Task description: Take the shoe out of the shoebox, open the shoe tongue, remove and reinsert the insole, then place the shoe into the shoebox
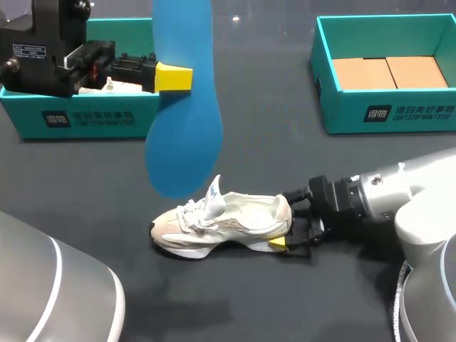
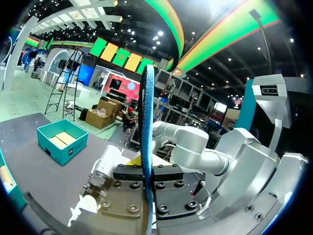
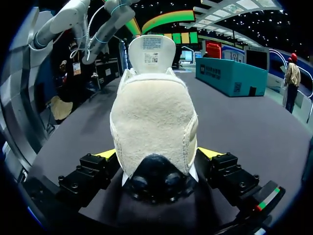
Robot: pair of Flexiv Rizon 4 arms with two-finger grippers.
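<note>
The left claw (image 1: 174,77) is clamping shut on the one blue insole (image 1: 184,135), which is hanging upright above the table (image 1: 285,157). The right claw (image 1: 286,224) is gripping the heel of the one white shoe (image 1: 214,222), fingers spread to heel width. The shoe is standing at 6 o'clock, toe pointing to 9. Two teal shoeboxes are sitting at 10 o'clock (image 1: 85,117) and 2 o'clock (image 1: 399,110).

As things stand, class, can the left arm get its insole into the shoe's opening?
Probably yes. The left gripper holds the insole aloft near the shoe, whose tongue stands up; the right gripper grips only the heel, leaving the opening uncovered.
</note>
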